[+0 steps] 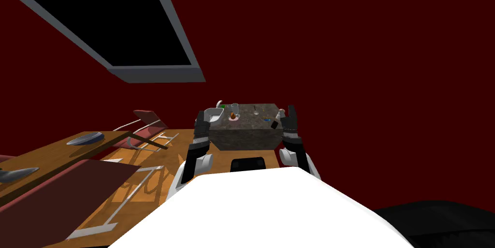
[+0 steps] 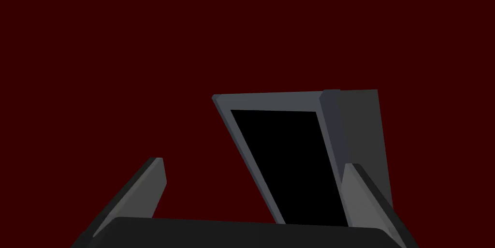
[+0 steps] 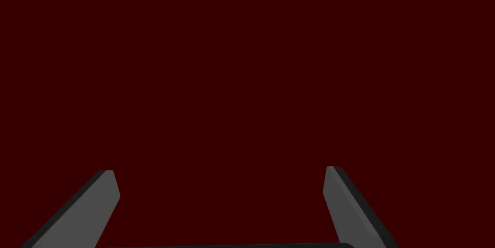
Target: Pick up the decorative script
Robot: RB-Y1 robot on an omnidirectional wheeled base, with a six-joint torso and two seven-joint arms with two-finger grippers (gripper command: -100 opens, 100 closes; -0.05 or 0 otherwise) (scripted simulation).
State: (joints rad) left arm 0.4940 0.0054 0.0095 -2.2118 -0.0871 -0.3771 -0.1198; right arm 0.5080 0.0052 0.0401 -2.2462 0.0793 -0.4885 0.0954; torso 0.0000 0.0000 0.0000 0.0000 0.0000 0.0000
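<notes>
Decorative script: I cannot tell which of the small items it is on the grey, stone-patterned block table [image 1: 244,136] that stands between my two grippers.

Left gripper [image 1: 201,116]: raised at the table's left side, fingers [image 2: 150,187] spread wide, nothing between them.

Right gripper [image 1: 286,110]: raised at the table's right side, fingers [image 3: 96,201] spread wide, nothing between them.

Tabletop items:
- A white rounded bowl [image 1: 212,113] sits just beside the left gripper.
- A clear glass [image 1: 234,107] and a brown lump on a pink plate [image 1: 234,116] sit nearer the middle.
- A small dark flat piece [image 1: 274,124] lies just beside the right gripper.
</notes>
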